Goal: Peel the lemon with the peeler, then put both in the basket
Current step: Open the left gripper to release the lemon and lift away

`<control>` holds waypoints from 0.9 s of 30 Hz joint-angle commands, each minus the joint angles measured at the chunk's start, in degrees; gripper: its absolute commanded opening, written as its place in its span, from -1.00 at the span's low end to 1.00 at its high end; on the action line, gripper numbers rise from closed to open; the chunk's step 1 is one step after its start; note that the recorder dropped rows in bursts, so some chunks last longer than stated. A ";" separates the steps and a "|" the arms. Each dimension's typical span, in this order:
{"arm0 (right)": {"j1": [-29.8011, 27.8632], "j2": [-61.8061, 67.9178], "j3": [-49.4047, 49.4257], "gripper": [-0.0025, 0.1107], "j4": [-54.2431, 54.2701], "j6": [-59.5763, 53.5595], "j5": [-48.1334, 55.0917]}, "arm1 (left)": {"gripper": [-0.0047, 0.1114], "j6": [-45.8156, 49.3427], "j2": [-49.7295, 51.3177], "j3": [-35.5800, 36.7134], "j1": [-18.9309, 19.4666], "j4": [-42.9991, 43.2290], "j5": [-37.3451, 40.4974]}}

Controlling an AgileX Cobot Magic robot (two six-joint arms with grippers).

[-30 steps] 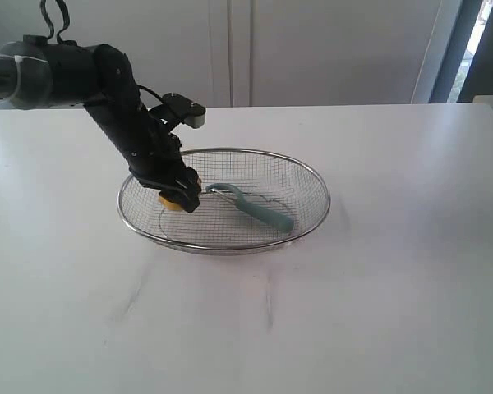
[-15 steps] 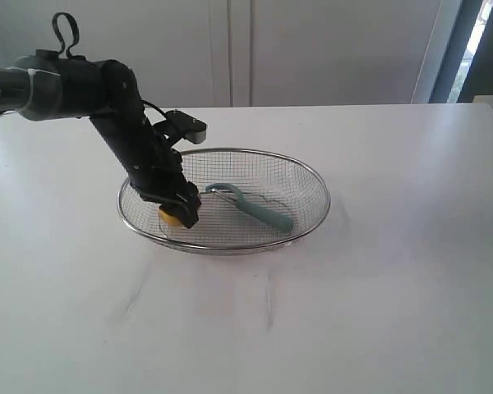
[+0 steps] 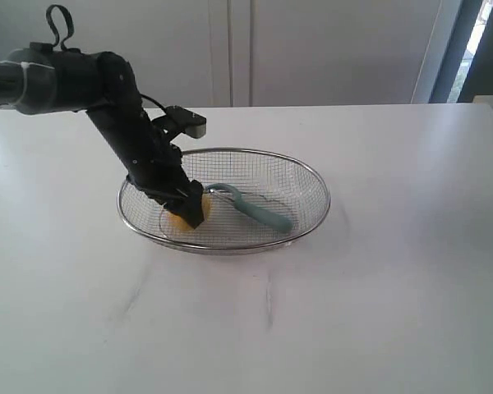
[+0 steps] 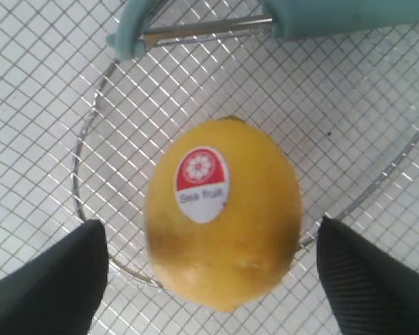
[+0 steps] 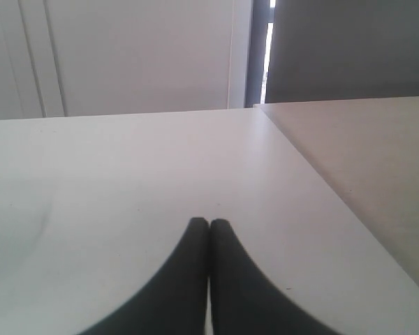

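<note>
The left pincer [image 3: 189, 207] is reached down into the basket [image 3: 314, 179], a shallow oval of silver wire mesh standing on the white surface [image 3: 378, 295], and is spread wide, gripping nothing. The lemon [image 4: 223, 223] lies on the mesh floor in the left part of the basket as the exterior view shows it, directly between the two dark fingers [image 4: 49, 283]. In the left wrist view a strip of bare mesh shows on each side of the fruit, wider at one finger than at the other, so neither pad touches its skin. The lemon lies with a red and white sticker [image 4: 202, 183] reading "Sea fruit" turned up toward the wrist camera, and it sits over a thin wire ring [image 4: 84, 139] that is part of the basket floor. The peeler [image 3: 259, 211] lies in the basket too, just beside the lemon and apart from it; its metal blade head is at the end nearest the fruit, and its teal handle runs away toward the right end of the basket. The right pincer [image 5: 209, 226] has its fingers pressed together with nothing between them, well above bare surface, with only a sliver of basket rim at the edge of its wrist view.
</note>
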 commanded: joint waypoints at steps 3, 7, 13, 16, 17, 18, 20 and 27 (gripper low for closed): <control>-0.22 -0.36 0.30 -0.96 0.00 -0.43 -0.36 | 0.51 -5.97 -8.97 -0.35 0.08 -0.96 10.98; -0.22 -0.36 0.30 -0.96 0.00 -0.43 -0.36 | 0.29 -12.66 -13.05 -0.35 0.08 -0.96 17.07; -0.22 -0.36 0.30 -0.96 0.00 -0.43 -0.36 | -0.53 -14.66 -17.12 -0.35 0.08 -0.96 19.49; -0.22 -0.36 0.30 -0.96 0.00 -0.43 -0.36 | -0.84 -15.69 -17.94 -0.25 0.08 -0.85 20.32; -0.22 -0.36 0.30 -0.96 0.00 -0.43 -0.36 | -0.92 -15.69 -18.18 -0.25 0.08 -0.85 20.62; -0.22 -0.36 0.30 -0.96 0.00 -0.43 -0.36 | -0.92 -15.69 -18.34 -0.25 0.08 -0.73 20.73; -0.22 -0.36 0.30 -0.96 0.00 -0.43 -0.36 | -0.92 -15.69 -18.71 -0.25 0.08 0.02 20.98; -0.22 -0.36 0.30 -0.96 0.00 -0.43 -0.36 | -0.92 -15.69 -19.69 -0.25 0.79 4.15 22.86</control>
